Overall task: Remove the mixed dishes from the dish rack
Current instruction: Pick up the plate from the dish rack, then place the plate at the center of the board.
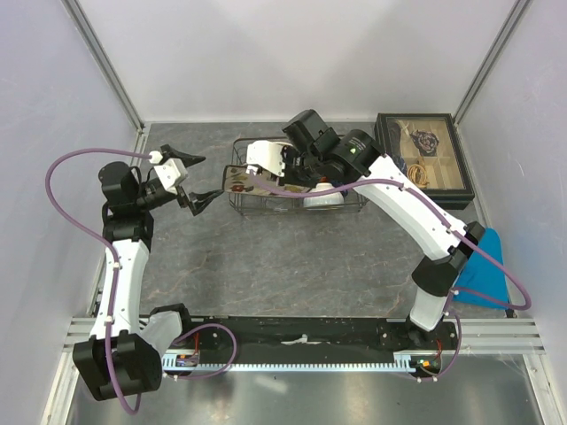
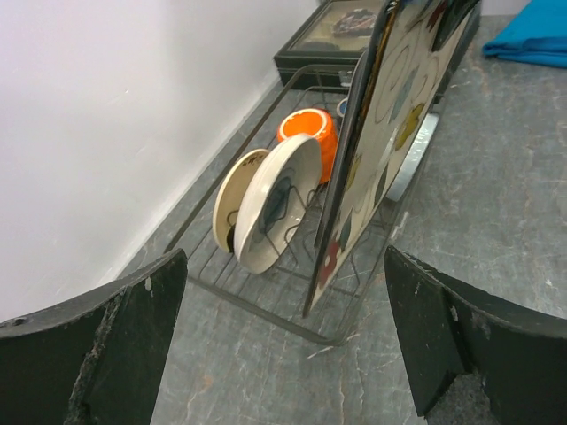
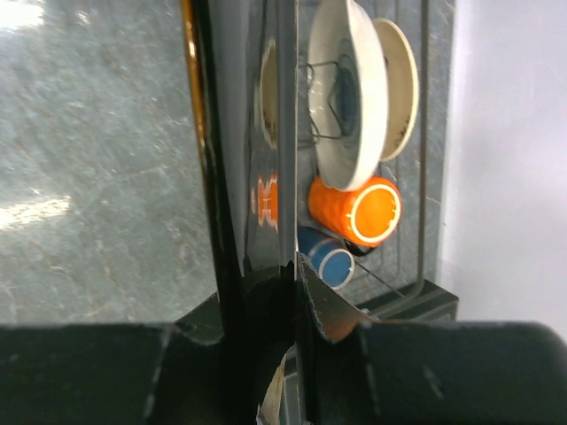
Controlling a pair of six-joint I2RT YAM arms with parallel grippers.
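The dish rack (image 1: 266, 202) stands at the back middle of the table. My right gripper (image 1: 255, 177) is shut on the upper edge of the square flower plate (image 1: 235, 180), which is held up in the air, tilted, above the rack's left part. In the right wrist view the gripper (image 3: 297, 283) pinches the plate (image 3: 232, 133). Behind the plate are a cream bowl (image 3: 350, 93), a round pale plate (image 3: 403, 80), an orange cup (image 3: 359, 210) and a dark blue mug (image 3: 328, 261). My left gripper (image 1: 197, 181) is open and empty just left of the rack. Its view shows the flower plate (image 2: 390, 133), bowl (image 2: 279, 199) and cup (image 2: 310, 142).
A black glass-lidded box (image 1: 423, 159) stands right of the rack. A blue cloth (image 1: 485, 266) lies at the table's right edge. White walls close in the back and both sides. Something white (image 1: 323, 200) in the rack sits partly under my right arm.
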